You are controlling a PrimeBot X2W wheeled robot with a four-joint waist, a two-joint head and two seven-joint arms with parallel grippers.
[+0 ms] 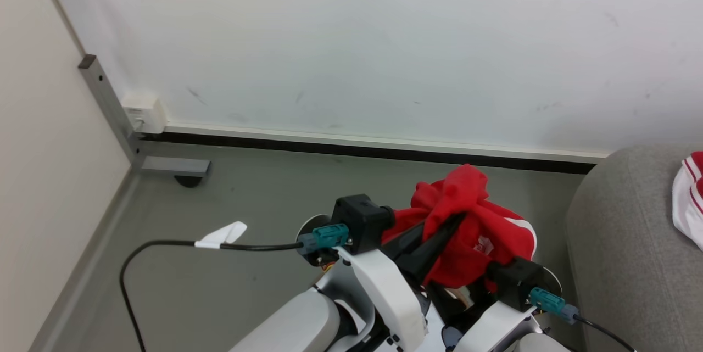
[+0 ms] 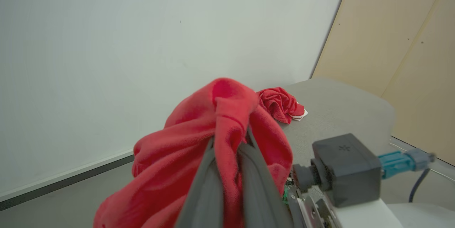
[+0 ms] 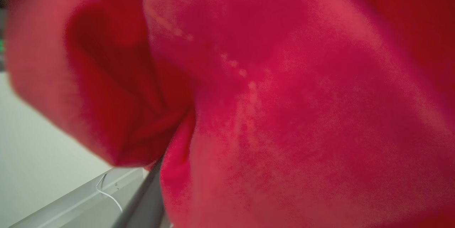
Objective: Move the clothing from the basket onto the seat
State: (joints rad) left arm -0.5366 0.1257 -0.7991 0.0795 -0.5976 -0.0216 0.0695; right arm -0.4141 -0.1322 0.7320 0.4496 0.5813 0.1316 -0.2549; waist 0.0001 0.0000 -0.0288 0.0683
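A red garment [image 1: 472,231] of the clothing hangs bunched in the air, and my left gripper [image 1: 458,216] is shut on a fold of it. The left wrist view has the two dark fingers [image 2: 209,185] pinching that same red cloth [image 2: 227,114] between them. The wrist of my right arm [image 1: 513,283] sits just below and right of the bundle; its fingers are buried under the fabric, and blurred red cloth [image 3: 270,100] lies right against its camera. The light-grey seat [image 1: 631,242] stands to the right, with another red and white garment [image 1: 689,198] lying on it [image 2: 280,105]. The basket is out of view.
A white wall with a dark baseboard [image 1: 357,149] runs behind the grey-green floor [image 1: 247,193]. A grey metal post [image 1: 107,105] stands in the left corner. A black cable with a white tag [image 1: 219,235] loops off my left wrist. Beige panels [image 2: 401,43] stand past the seat.
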